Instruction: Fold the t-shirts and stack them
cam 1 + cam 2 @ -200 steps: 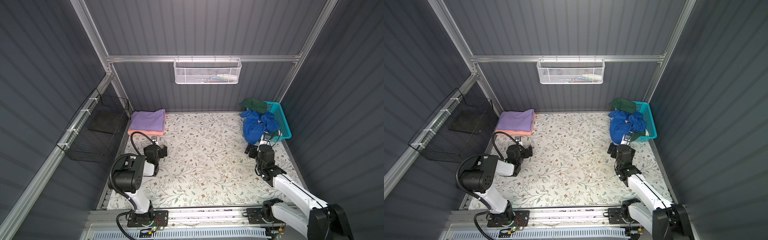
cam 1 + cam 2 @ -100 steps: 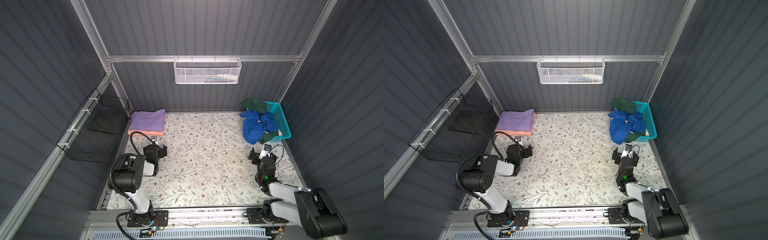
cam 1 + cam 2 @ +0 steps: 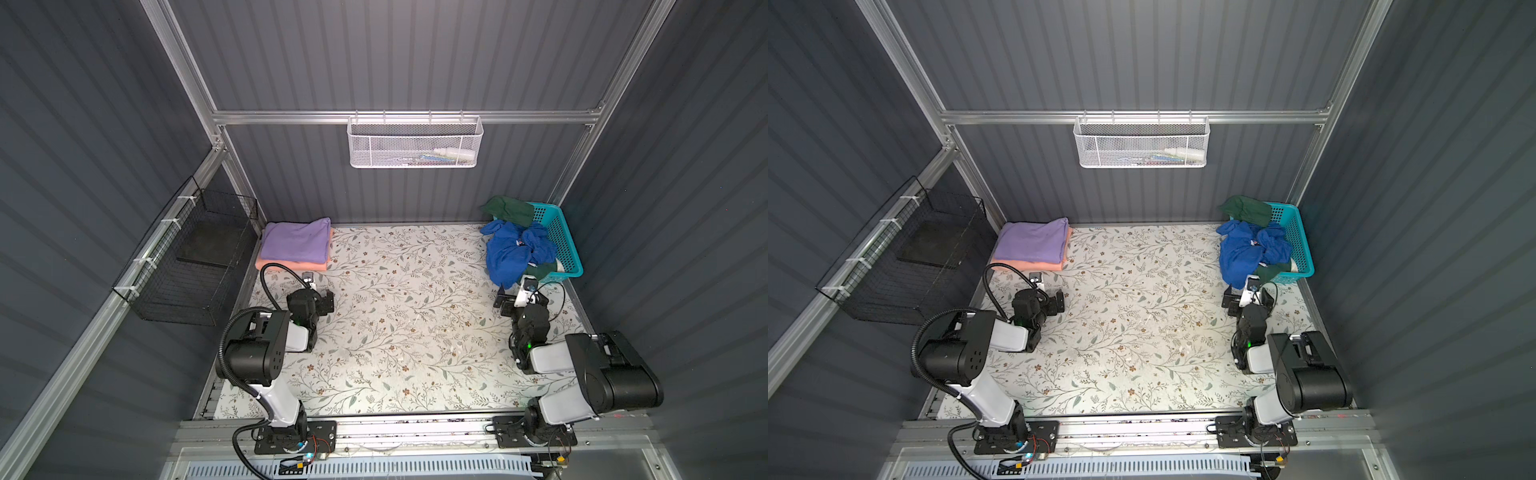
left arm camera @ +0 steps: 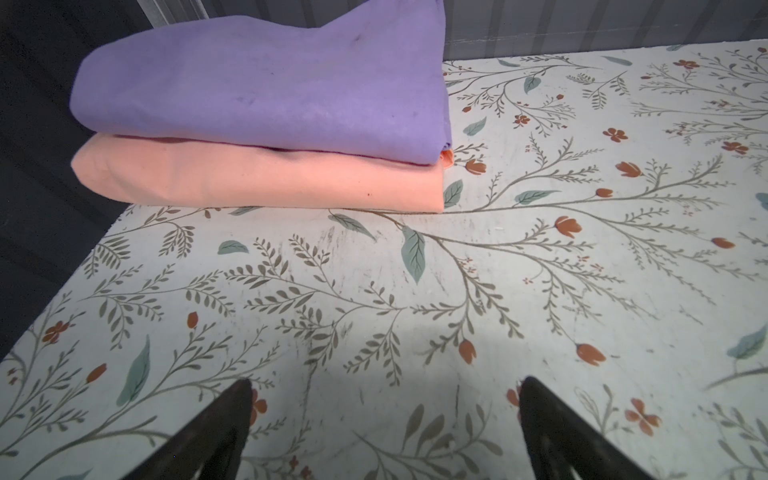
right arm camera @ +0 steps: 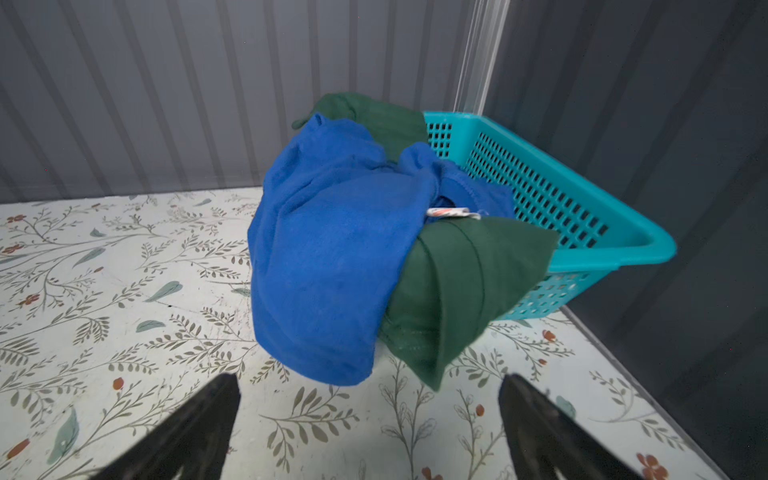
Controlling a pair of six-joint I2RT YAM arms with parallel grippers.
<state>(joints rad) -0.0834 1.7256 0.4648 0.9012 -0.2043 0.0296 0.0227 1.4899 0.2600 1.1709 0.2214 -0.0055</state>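
- The left pincer (image 4: 384,382) stands wide open and holds nothing, low over the flowered tabletop (image 4: 540,270).
- In both top views the folded stack lies near it at about 11 o'clock. A strip of open tabletop separates them.
- In the stack, the lavender t-shirt (image 4: 257,83) lies flat on the salmon t-shirt (image 4: 257,178). A strip of the salmon one shows along the near edge.
- The stack sits in the tabletop's 10 o'clock corner, against the back wall.
- The right pincer (image 5: 370,380) is also spread wide and holds nothing, well above the tabletop.
- At its 12 o'clock in both top views, close by, a crumpled blue garment (image 5: 328,249) spills over the rim of a turquoise basket (image 5: 582,216) and hangs down in front of the pincer.
- A green garment (image 5: 465,282) bulges out beside and beneath the blue one, and more green cloth shows at the basket's far end.
- The basket stands in the 2 o'clock corner, well apart from the stack.
- A black wire basket (image 3: 195,257) hangs on the wall at 9 o'clock, and a white mesh basket (image 3: 413,141) hangs on the rail at 12 o'clock.
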